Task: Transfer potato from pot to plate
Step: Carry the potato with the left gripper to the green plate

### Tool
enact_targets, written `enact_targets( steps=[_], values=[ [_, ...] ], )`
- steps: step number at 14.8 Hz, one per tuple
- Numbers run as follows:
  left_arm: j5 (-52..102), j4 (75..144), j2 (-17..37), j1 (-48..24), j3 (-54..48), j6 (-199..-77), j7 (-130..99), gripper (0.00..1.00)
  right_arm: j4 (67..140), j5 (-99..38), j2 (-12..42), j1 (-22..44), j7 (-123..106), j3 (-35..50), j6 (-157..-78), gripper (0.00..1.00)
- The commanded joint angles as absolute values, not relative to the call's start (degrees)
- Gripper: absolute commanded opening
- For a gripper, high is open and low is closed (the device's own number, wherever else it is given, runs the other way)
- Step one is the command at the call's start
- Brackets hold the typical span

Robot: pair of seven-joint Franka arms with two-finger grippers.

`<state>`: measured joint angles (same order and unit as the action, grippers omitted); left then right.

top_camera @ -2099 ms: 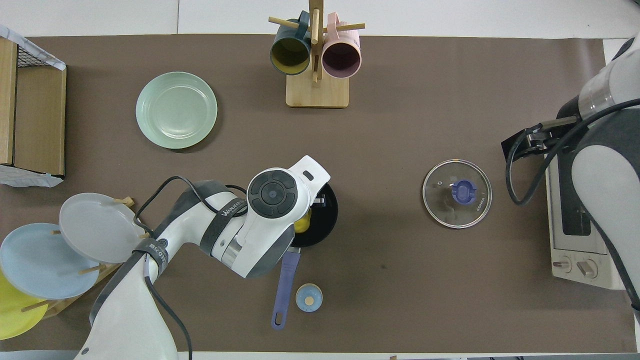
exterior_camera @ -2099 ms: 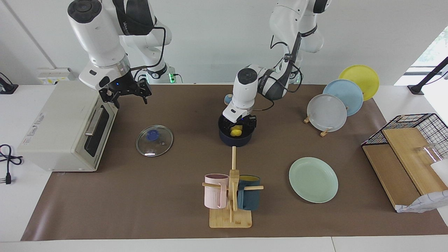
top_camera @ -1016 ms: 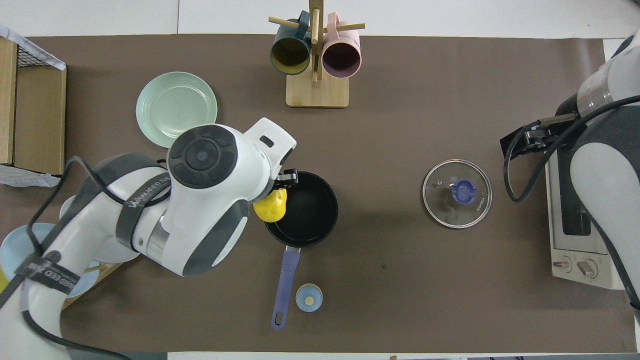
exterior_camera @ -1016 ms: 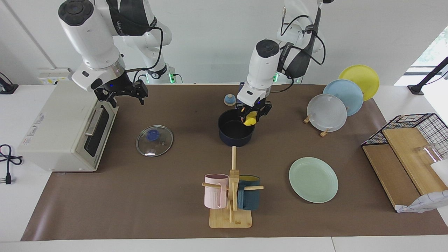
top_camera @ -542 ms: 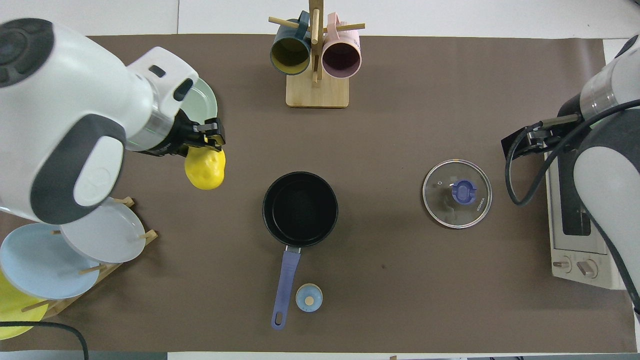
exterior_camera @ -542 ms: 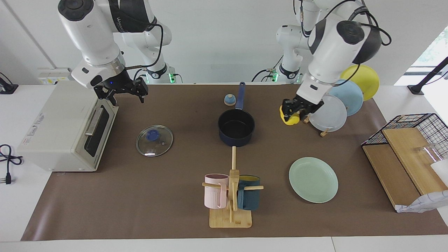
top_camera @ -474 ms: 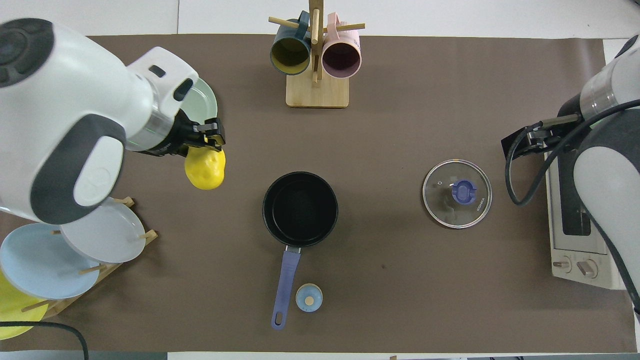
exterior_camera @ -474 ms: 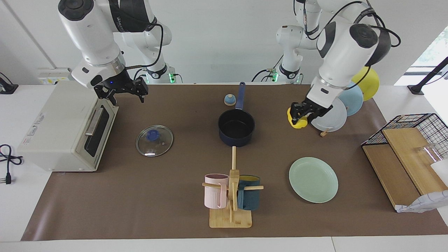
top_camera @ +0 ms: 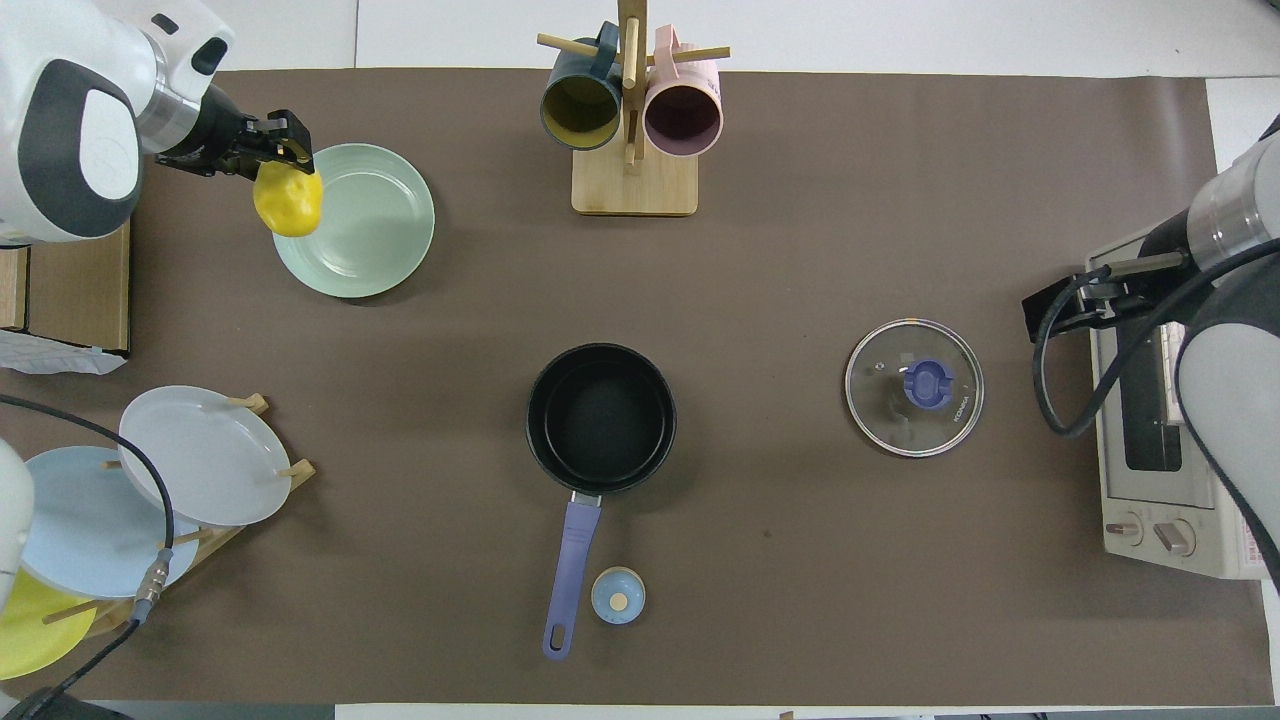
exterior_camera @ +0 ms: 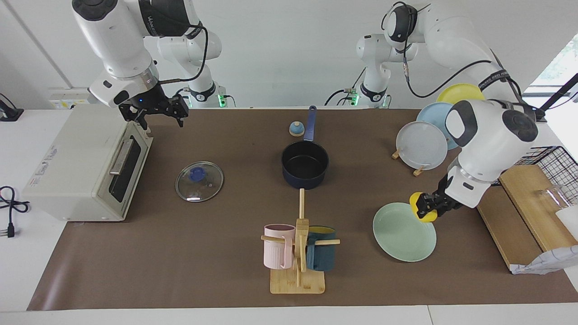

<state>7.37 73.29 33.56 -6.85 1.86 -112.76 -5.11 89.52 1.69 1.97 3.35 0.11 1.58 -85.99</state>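
You see the table [exterior_camera: 189, 253] from across, facing the robots, and from steeply above their end.

Pretty sure I'm working in a robotics lab dressed up as a kitchen. My desk's a white bench [exterior_camera: 18, 253] under a brown mat [exterior_camera: 180, 253], blank white wall [exterior_camera: 280, 45], power strip [exterior_camera: 70, 97]. Props: toaster oven [exterior_camera: 86, 162] at one edge, mug tree [exterior_camera: 299, 253] along another, plate rack [exterior_camera: 417, 169] and wire basket [exterior_camera: 542, 164] toward a corner.
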Motion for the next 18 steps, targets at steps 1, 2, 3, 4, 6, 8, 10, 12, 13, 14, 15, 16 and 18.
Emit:
enact_targets(
  steps=[1, 2, 3, 4, 6, 8, 10, 12, 13, 14, 15, 16, 18],
  values=[
    [6.86, 70.58, 37.79, -6.77, 1.41, -115.13, -4.31, 0.0, 90.18, 1.32, 1.41, 2.72, 2.19, 1.41, -89.28, 1.0],
    [6.68, 71.19, 37.97, -6.77, 1.41, -115.4, -4.31, 0.0, 90.26, 1.32, 1.41, 2.72, 2.28, 1.32, -89.3, 1.0],
    [6.51, 72.24, 37.97, -7.2, 1.49, -116.1, -4.31, 0.0, 90.26, 1.41, 1.41, 2.72, 2.29, 1.32, -89.21, 1.0],
    [6.33, 73.29, 37.88, -7.56, 1.49, -117.58, -4.39, 0.0, 90.35, 1.41, 1.41, 2.72, 2.29, 1.32, -89.38, 1.0],
    [6.5, 76.7, 37.18, -8.35, 1.58, -120.31, -4.39, 0.0, 90.35, 1.41, 1.41, 2.55, 2.2, 1.32, -89.82, 1.0],
    [6.5, 79.53, 36.22, -8.88, 1.58, -122.77, -4.39, 0.0, 90.35, 1.41, 1.49, 2.55, 2.2, 1.32, -89.83, 1.0],
    [6.42, 80.24, 36.04, -9.05, 1.58, -123.14, -4.13, 0.0, 90.53, 1.41, 1.49, 2.46, 2.29, 1.14, -89.82, 1.0],
    [4.49, 80.24, 35.95, -9.05, 1.58, -122.79, -4.04, 0.0, 90.53, 1.41, 1.49, 2.46, 2.29, 1.14, -89.74, 1.0],
    [3.96, 80.16, 35.95, -9.05, 1.58, -122.52, -3.96, 0.0, 90.53, 1.41, 1.49, 2.46, 2.29, 1.14, -89.82, 1.0],
    [3.52, 79.98, 35.95, -9.05, 1.58, -122.35, -3.96, 0.73, 90.53, 1.32, 1.49, 2.46, 2.29, 1.14, -89.82, 1.0],
    [3.17, 79.63, 35.95, -9.05, 1.67, -122.08, -4.04, 1.0, 90.53, 1.32, 1.49, 2.46, 2.29, 1.14, -89.82, 1.0],
    [2.73, 79.37, 35.69, -8.97, 1.76, -121.56, -3.96, 1.0, 90.44, 1.41, 1.49, 2.46, 2.29, 1.14, -89.82, 1.0],
    [3.34, 78.49, 32.72, -8.27, 1.67, -119.54, -4.04, 1.0, 90.53, 1.32, 1.49, 2.46, 2.2, 1.14, -89.82, 1.0]
  ],
)
